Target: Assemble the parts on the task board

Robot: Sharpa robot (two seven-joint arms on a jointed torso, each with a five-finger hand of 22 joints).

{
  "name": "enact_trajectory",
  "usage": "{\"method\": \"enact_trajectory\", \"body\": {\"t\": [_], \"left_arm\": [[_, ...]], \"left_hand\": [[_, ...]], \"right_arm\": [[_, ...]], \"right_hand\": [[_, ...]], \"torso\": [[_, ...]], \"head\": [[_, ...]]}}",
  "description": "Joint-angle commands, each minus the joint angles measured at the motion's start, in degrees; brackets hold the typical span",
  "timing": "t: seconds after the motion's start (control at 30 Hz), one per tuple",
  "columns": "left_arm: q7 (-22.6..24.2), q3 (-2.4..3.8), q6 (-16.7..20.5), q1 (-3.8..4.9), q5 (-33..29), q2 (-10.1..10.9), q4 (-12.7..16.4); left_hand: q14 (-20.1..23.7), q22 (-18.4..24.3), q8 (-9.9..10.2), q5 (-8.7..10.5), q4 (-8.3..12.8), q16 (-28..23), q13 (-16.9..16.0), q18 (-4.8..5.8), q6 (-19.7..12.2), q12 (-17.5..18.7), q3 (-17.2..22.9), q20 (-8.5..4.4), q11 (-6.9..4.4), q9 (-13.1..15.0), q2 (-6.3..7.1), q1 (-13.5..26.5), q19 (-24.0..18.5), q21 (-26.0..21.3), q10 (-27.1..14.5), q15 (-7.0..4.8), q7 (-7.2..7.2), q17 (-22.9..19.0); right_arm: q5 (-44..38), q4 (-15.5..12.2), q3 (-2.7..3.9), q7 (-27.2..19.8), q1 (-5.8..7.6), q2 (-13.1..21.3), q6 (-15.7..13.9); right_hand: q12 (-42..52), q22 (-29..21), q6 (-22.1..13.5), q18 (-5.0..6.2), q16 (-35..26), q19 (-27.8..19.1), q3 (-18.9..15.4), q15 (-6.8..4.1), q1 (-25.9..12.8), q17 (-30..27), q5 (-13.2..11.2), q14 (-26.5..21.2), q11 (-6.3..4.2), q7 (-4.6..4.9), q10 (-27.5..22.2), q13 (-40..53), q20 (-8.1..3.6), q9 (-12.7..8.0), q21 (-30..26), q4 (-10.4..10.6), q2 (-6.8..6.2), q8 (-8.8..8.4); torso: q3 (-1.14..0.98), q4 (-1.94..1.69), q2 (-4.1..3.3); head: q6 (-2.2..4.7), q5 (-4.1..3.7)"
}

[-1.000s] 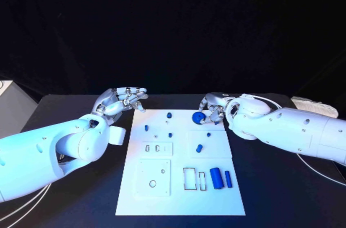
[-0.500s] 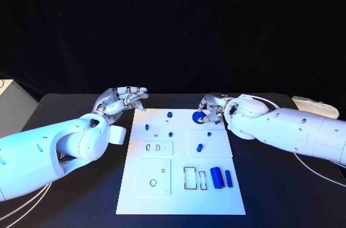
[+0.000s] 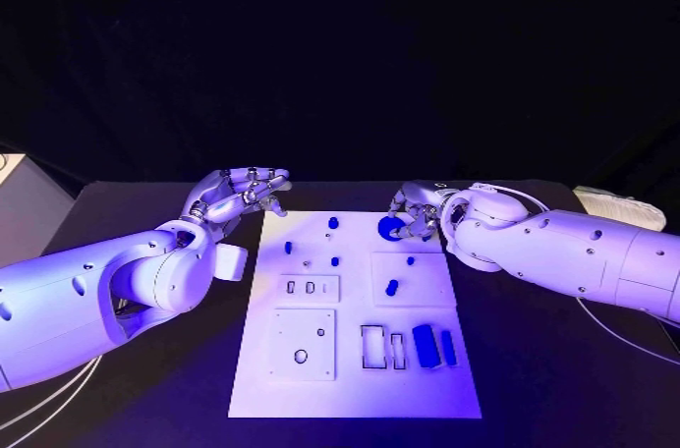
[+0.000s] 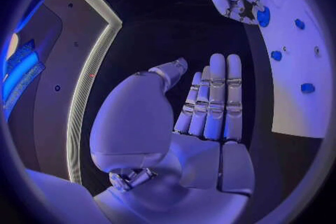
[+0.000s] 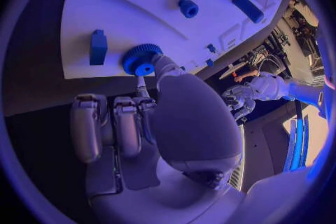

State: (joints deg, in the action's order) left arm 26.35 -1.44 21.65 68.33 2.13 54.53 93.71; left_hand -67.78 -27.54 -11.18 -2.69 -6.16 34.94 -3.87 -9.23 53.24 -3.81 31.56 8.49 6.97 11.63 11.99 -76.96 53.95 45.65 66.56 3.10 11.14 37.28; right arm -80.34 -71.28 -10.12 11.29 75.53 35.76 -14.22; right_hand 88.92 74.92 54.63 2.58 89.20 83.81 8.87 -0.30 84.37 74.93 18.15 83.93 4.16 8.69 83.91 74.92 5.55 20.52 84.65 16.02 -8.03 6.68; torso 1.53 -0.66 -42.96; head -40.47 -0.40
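Right hand [image 3: 413,219] pinching blue gear [image 3: 388,229] at task board [image 3: 355,389] edge — liable to slip, cocking on its peg; left hand [image 3: 241,195] spread, idle.

A flat white rectangular task board [image 3: 355,389] lies on the black tabletop, its long sides running away from the robot. Near its far right corner sits a round blue toothed knob [image 3: 388,228]. Small blue pegs [image 3: 333,223] stand across the far half. Near the right edge of the near half, a thick blue cylinder [image 3: 424,347] lies beside a slimmer blue bar [image 3: 448,347].
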Motion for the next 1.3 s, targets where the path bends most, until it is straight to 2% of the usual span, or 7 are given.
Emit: {"method": "enact_trajectory", "body": {"t": [0.03,0.17,0.2,0.3,0.67,0.97,1.3], "left_arm": [[0.1,0.05,-1.0,0.1,0.0,-0.1,0.1],[0.1,0.05,-1.0,0.1,0.0,-0.1,0.0],[0.1,0.05,-1.0,0.1,0.0,-0.1,0.0],[0.1,0.05,-1.0,0.09,0.0,0.0,0.0],[0.1,0.05,-1.1,0.09,0.0,-0.1,-0.1],[0.1,0.04,-1.2,0.09,-0.1,-0.3,0.0],[-0.1,0.05,-1.3,0.1,-0.1,-0.4,0.0]], "left_hand": [[0.4,-0.1,0.0,-0.22,0.1,0.2,-0.1,-1.15,0.2,0.1,0.2,0.03,0.3,0.1,-0.36,0.2,-0.2,0.2,0.1,-0.14,0.1,0.1],[0.4,-0.1,0.0,-0.22,0.1,0.2,-0.1,-1.15,0.2,0.1,0.2,0.03,0.3,0.1,-0.36,0.2,-0.2,0.2,0.1,-0.14,0.1,0.1],[0.5,-0.1,0.0,-0.21,0.3,0.2,-0.1,-1.15,0.2,0.1,0.4,0.02,0.31,0.1,-0.41,0.1,-0.3,0.3,0.1,-0.14,0.12,0.1],[0.5,-0.1,0.0,-0.21,0.3,0.2,-0.1,-1.15,0.2,0.1,0.4,0.02,0.31,0.1,-0.41,0.1,-0.3,0.3,0.1,-0.14,0.12,0.1],[0.5,-0.2,0.0,-0.21,0.2,0.2,-0.1,-1.15,0.2,0.1,0.4,0.03,0.32,0.1,-0.52,0.2,-0.4,0.4,0.1,-0.12,0.12,0.1],[0.5,-0.2,0.0,-0.21,0.2,0.2,-0.1,-1.15,0.2,0.1,0.4,0.03,0.32,0.1,-0.52,0.2,-0.4,0.4,0.1,-0.12,0.12,0.1],[0.5,-0.2,0.0,-0.21,0.2,0.2,-0.1,-1.15,0.2,0.1,0.4,0.03,0.32,0.1,-0.52,0.2,-0.4,0.4,0.1,-0.12,0.12,0.1]], "right_arm": [[-1.9,-0.4,-0.29,-0.3,-0.42,0.1,-0.2],[-3.2,-1.4,-0.3,-1.0,-0.43,0.2,-3.7],[-3.4,-1.8,-0.3,-1.1,-0.43,0.2,-4.4],[-4.1,-2.9,-0.29,-1.3,-0.42,0.3,-6.0],[-7.6,-8.2,-0.24,0.5,0.19,-1.2,-11.1],[-8.5,-9.1,-0.23,1.5,0.4,-4.6,-10.9],[-8.6,-6.3,-0.4,2.7,0.16,-8.0,-9.1]], "right_hand": [[0.2,9.4,0.7,-1.0,0.3,3.0,2.4,-0.02,1.1,13.3,0.2,5.6,-0.25,-0.12,5.0,13.9,0.09,0.0,0.3,-0.2,-0.38,0.44],[0.3,9.7,2.9,-1.06,0.3,3.1,6.6,-0.48,1.0,13.3,-0.4,5.6,-0.82,-0.77,5.1,14.1,-0.25,0.1,0.5,-0.3,-1.39,1.6],[0.3,9.7,3.3,-1.08,0.3,3.2,7.0,-0.57,0.4,13.3,-1.4,5.6,-0.93,-0.91,5.1,14.1,-0.35,0.2,0.6,-0.1,-1.74,1.89],[0.3,10.0,3.9,-1.15,0.3,3.3,8.1,-0.75,0.1,13.2,-1.3,5.6,-1.15,-1.15,5.2,14.1,-0.51,0.3,0.8,-0.3,-2.01,2.35],[0.4,10.8,4.4,-1.35,0.3,3.7,9.0,-0.91,-1.1,13.3,-1.2,5.6,-1.32,-1.32,5.2,14.1,-0.68,0.5,1.4,-0.2,-2.76,2.86],[0.4,11.1,4.3,-1.45,0.3,3.9,9.2,-0.95,-1.2,13.3,-1.4,5.6,-1.35,-1.33,5.3,14.2,-0.72,0.4,1.7,-0.3,-3.01,2.89],[0.2,11.3,4.0,-1.49,0.3,4.0,9.5,-0.93,-1.5,13.3,-1.6,5.7,-1.3,-1.23,5.1,14.0,-0.74,0.4,1.9,-0.3,-3.19,2.79]], "torso": [[-0.03,-0.03,0.07],[-0.01,-0.07,0.09],[-0.02,-0.07,0.09],[-0.03,-0.05,0.12],[0.04,-0.2,0.09],[0.13,-0.17,-0.06],[0.16,-0.32,-0.2]], "head": [[0.04,-0.04],[0.19,-0.01],[0.22,0.0],[0.24,0.11],[0.4,0.28],[0.45,0.63],[0.63,0.73]]}}
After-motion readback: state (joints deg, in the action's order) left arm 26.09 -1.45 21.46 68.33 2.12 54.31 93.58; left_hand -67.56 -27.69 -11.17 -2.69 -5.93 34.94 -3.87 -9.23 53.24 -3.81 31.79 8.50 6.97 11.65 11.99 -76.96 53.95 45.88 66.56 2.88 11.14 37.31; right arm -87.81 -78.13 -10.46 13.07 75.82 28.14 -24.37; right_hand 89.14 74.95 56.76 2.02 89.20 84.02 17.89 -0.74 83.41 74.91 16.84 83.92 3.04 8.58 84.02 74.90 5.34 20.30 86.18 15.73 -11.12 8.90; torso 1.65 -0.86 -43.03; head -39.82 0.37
